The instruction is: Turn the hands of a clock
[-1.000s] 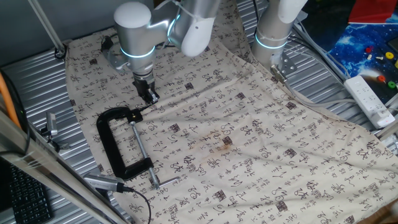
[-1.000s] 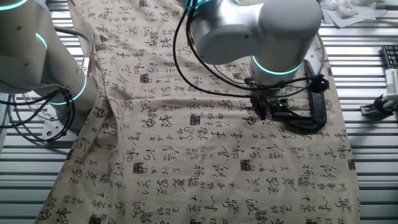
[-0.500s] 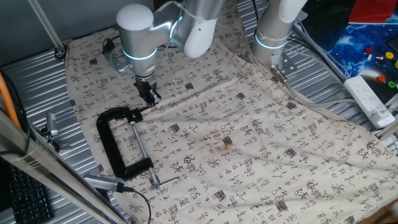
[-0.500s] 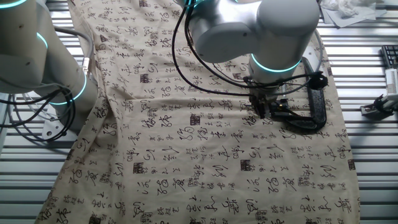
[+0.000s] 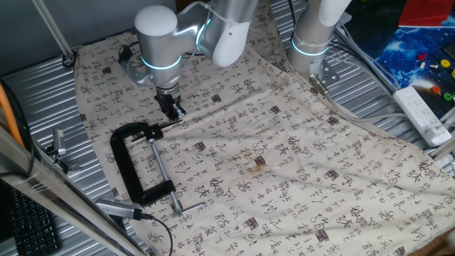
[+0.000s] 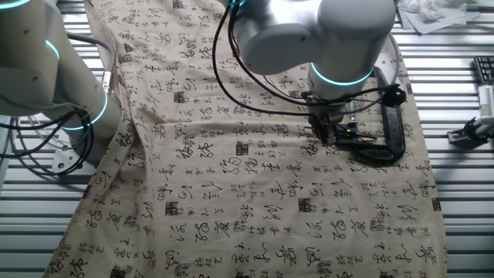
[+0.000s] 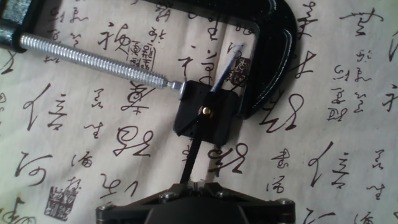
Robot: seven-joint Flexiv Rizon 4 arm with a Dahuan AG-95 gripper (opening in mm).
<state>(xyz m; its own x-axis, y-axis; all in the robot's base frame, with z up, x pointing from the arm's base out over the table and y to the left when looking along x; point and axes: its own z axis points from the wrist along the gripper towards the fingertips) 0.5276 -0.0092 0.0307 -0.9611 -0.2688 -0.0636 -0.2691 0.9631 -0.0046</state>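
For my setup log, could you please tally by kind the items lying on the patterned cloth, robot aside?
Black C-clamp: 1
Small black clock movement held in the clamp: 1
Thin black clock hands: 2
Total: 4

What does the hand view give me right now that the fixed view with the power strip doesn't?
The hand view shows the hands more clearly: two thin black pointers on a brass pivot over a small black square block, pinched between the screw and the C-clamp. Only the fixed view shows the arm, the tool above the clamp's end, and the power strip. Both show the clamp, screw and printed cloth.
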